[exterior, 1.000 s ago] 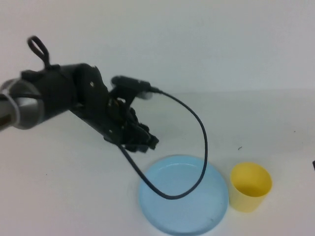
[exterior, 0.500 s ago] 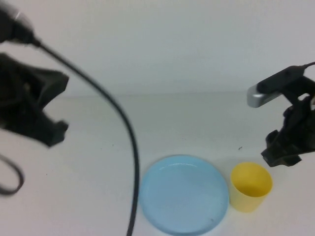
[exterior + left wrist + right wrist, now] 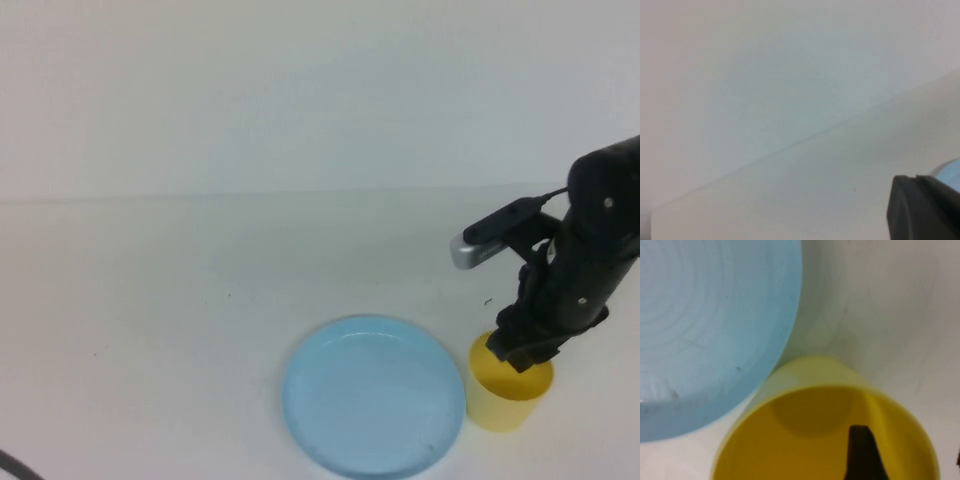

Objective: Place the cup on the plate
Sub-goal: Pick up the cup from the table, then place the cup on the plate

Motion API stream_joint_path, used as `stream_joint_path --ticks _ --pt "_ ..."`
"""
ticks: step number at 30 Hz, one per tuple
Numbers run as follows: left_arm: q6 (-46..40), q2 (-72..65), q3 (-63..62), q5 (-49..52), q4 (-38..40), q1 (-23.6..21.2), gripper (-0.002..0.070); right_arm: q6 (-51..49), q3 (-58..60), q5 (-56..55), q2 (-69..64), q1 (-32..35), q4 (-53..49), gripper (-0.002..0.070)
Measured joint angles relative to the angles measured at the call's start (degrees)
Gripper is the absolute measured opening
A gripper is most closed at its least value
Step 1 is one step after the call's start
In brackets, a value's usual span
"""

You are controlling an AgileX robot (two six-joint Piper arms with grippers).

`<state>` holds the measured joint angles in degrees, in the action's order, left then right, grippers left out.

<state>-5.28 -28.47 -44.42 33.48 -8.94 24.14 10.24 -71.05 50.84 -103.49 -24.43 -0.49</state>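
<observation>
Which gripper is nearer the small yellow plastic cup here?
Right. The right gripper is at the small yellow plastic cup's rim, jaws open, one finger inside. The left gripper is off to the robot's left, jaws shut.

Bare robot test bench, likely a lab

A plain white worktop [image 3: 150, 330] meets a blank white wall [image 3: 300, 90] across the upper half of the frame; only a black robot arm [image 3: 590, 250] at right, no household or shop furnishings.
</observation>
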Motion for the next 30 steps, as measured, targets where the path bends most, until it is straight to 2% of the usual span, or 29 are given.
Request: stream_joint_path --ticks 4,6,10,12,19,26,30 --pt "0.00 -0.59 0.03 1.56 -2.51 0.00 0.0001 -0.10 -0.11 -1.37 -2.94 0.00 -0.22 0.0344" --pt "0.00 -0.98 0.13 2.56 -5.19 0.00 0.0001 -0.12 -0.03 -1.81 -3.96 0.00 -0.24 0.0282" --pt "3.73 -0.99 2.94 3.35 -10.92 0.00 0.0001 -0.12 -0.26 -0.99 -4.39 0.00 -0.47 0.0085" --pt "6.28 -0.99 5.40 3.24 -13.74 0.00 0.0001 -0.22 -1.05 0.50 -4.39 0.00 -0.85 0.0043" --pt "15.63 -0.99 14.09 1.15 -20.84 0.00 0.0001 -0.35 -3.57 6.20 -3.69 0.00 -1.73 0.0033" --pt "19.21 -0.76 14.96 -0.35 -23.95 0.00 0.0001 -1.04 -7.36 7.44 2.25 -0.53 0.49 0.0032" --pt "19.35 -0.76 14.96 -1.25 -24.08 0.00 0.0001 -1.18 -12.14 7.24 3.29 -3.96 4.29 0.0032"
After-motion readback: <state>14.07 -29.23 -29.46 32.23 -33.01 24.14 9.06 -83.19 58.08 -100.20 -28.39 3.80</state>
